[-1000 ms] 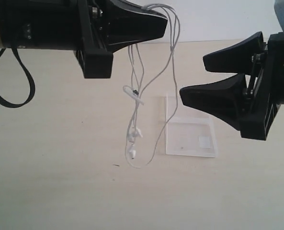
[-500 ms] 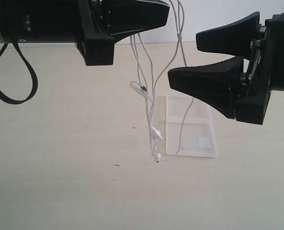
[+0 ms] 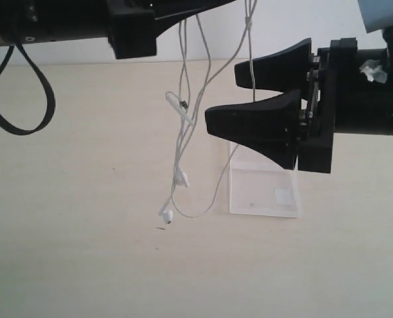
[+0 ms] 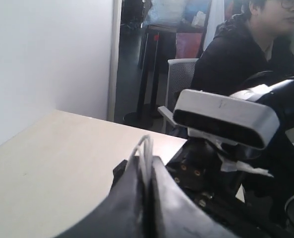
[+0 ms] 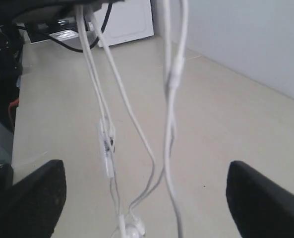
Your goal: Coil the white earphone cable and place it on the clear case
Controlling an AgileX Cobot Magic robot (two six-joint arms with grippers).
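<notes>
The white earphone cable (image 3: 183, 132) hangs in several strands from my left gripper (image 3: 213, 6), which is shut on its top loop (image 4: 146, 148) high above the table. Its inline piece (image 3: 180, 107) and two earbuds (image 3: 167, 214) dangle low, left of the clear case (image 3: 262, 195). That case lies flat on the table, its far panel hidden behind my right gripper (image 3: 226, 93). The right gripper is wide open, level with the strands, and one strand crosses its fingers. In the right wrist view the cable (image 5: 169, 99) hangs between the open fingers (image 5: 42, 198), untouched.
A thick black robot cable (image 3: 30, 106) loops down at the left. A small dark speck (image 3: 160, 229) lies on the beige table (image 3: 83, 252) near the earbuds. A seated person (image 4: 246, 54) and a grey chair (image 4: 179, 79) are beyond the table's edge.
My right gripper has moved left until the hanging strands lie between its open fingers. The left gripper has risen slightly, and the earbuds have swung back left, off the case.
</notes>
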